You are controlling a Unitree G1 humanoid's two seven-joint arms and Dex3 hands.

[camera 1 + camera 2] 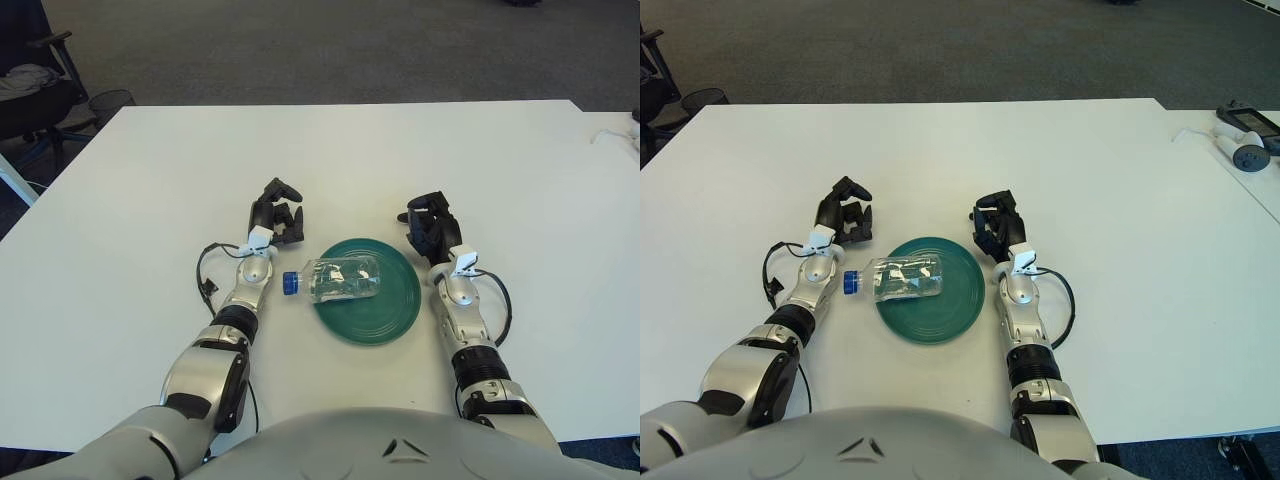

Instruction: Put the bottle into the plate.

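left hand (277,214): just beyond the bottle's cap, apart from it, fingers loosely curled, holding nothing.
bottle (336,279): clear, blue cap, on its side; body on the left part of the plate, cap end hanging past the rim over the table (150,180).
plate (395,305): green, between the two hands.
right hand (430,224): beside the plate's right rim, fingers curled, holding nothing.
risk: the round bottle is only partly on the plate; a brush from the left hand could roll or tip it off the rim.
views: the right eye alone shows devices (1243,135) on a neighbouring table; both eyes show a chair (30,85) far left.
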